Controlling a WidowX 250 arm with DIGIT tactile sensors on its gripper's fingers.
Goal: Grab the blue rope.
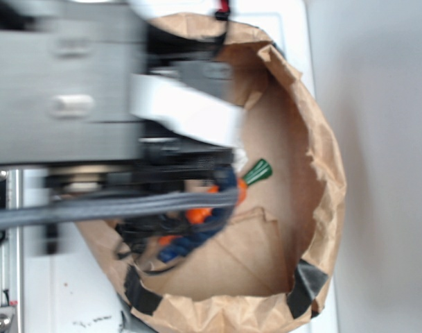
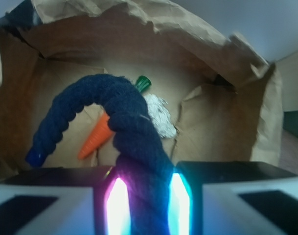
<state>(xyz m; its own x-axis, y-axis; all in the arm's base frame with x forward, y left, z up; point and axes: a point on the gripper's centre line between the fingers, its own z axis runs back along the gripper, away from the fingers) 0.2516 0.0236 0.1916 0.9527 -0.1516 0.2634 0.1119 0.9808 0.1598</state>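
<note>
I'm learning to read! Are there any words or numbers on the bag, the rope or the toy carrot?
No words or numbers can be read.
Crumpled brown paper bag: plain.
Thick navy twisted rope, clamped in the gripper: plain.
Orange toy carrot: plain.
Dark specks at the exterior view's bottom edge: too blurred.

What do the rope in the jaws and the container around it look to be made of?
Blue rope: likely soft cotton or similar fibre, matte, fuzzy twisted strands. Container: brown kraft paper, matte, creased and torn along the rim, with dark tape patches in the exterior view.
</note>
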